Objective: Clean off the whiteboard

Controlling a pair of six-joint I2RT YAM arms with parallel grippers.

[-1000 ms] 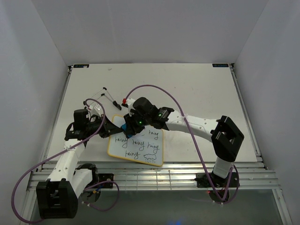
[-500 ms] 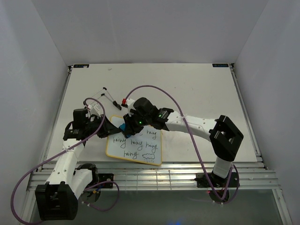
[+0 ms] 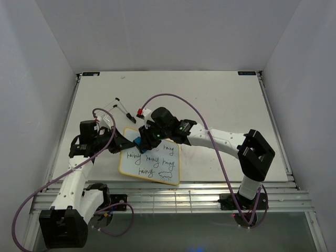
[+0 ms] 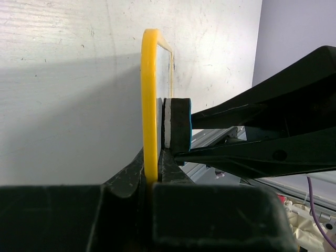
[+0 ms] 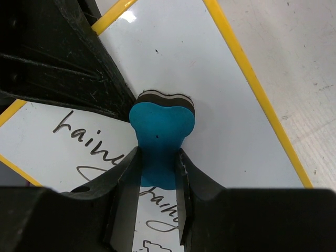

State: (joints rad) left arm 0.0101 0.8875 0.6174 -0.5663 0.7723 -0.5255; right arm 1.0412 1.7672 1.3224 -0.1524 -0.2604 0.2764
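We steadied the whiteboard point(image 3: 171, 156), left gripper point(image 4: 155, 170) pinching its rim; right gripper point(image 5: 157, 165) clamped the eraser point(image 5: 161, 126) mid-wipe; unerased words point(image 5: 79, 139) likely came next.

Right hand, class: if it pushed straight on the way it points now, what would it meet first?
The whiteboard: the blue eraser in the right hand seems pressed against its face, with nothing else between.

The right claw point(image 5: 156, 157) and eraser point(image 5: 163, 122) hide some handwriting point(image 5: 79, 137) on the whiteboard point(image 5: 215, 89).
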